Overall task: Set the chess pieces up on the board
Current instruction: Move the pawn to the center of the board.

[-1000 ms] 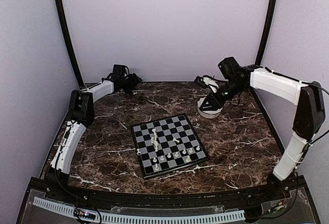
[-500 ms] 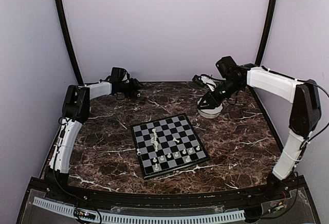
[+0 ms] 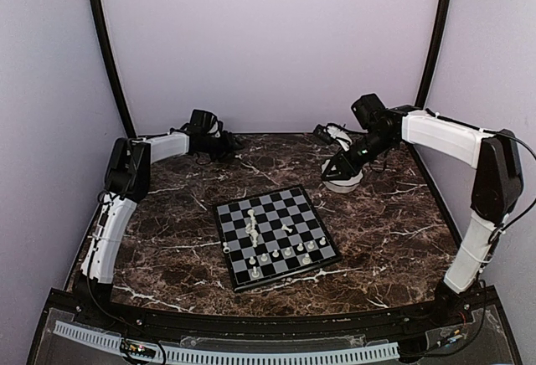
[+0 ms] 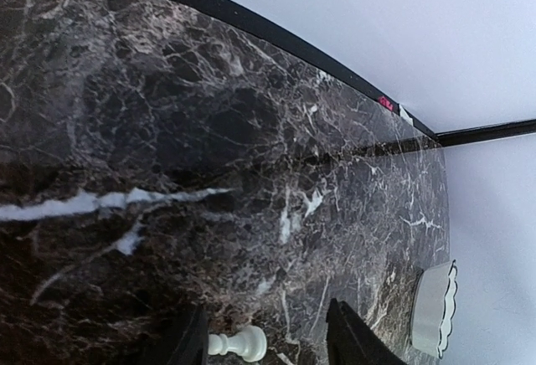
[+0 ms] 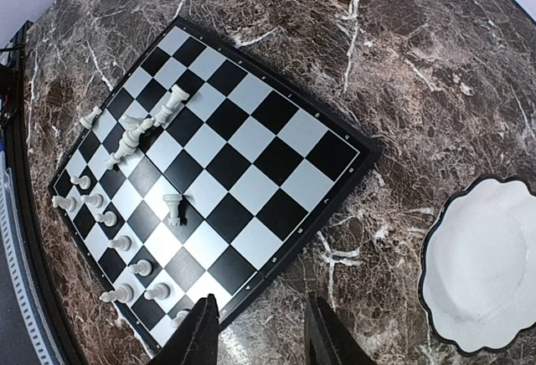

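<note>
The board (image 3: 275, 235) lies mid-table, also in the right wrist view (image 5: 243, 156). Cream chess pieces stand in rows along its near edge (image 3: 285, 254), and several lie toppled near the middle (image 3: 251, 227) (image 5: 134, 135). One rook (image 5: 173, 208) stands alone. My left gripper (image 3: 226, 141) is at the far left back of the table, jaws wide apart (image 4: 268, 344). A single pawn (image 4: 239, 345) lies between them against the left finger. My right gripper (image 3: 335, 164) hovers open and empty (image 5: 261, 336) beyond the board's far right corner.
A white scalloped bowl (image 3: 345, 181) stands at the back right, partly under my right gripper; it shows empty in the right wrist view (image 5: 486, 264) and at the edge of the left wrist view (image 4: 434, 311). Walls close the back and sides.
My left gripper has swung to the right along the back of the table. My right arm shifted slightly left at first, then stayed still. The pieces on the board have not moved.
</note>
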`<state>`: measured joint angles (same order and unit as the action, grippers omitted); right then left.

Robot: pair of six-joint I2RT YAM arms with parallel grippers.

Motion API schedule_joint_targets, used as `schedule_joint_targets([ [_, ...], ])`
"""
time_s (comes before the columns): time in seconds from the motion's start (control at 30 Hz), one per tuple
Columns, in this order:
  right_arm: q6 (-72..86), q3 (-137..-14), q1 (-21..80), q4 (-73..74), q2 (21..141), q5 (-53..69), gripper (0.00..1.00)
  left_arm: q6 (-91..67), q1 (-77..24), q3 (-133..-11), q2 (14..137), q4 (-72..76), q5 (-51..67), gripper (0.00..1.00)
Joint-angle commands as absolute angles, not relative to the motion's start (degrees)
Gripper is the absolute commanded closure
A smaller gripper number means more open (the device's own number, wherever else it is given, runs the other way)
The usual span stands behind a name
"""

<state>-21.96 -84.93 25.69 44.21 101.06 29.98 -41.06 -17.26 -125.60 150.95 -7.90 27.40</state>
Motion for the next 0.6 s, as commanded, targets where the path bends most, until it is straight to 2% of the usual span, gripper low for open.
schedule_joint_targets([
  [0.0,-22.01,-85.07,25.49,44.34,100.17,30.10,0.63,-40.55,-18.55,-127.90,152.39,-11.47,27.26,0.50],
  [0.57,-21.98,-85.54,25.65,44.56,100.02,29.55,0.63,-38.24,-21.21,-130.15,153.56,-14.16,29.94,0.55],
])
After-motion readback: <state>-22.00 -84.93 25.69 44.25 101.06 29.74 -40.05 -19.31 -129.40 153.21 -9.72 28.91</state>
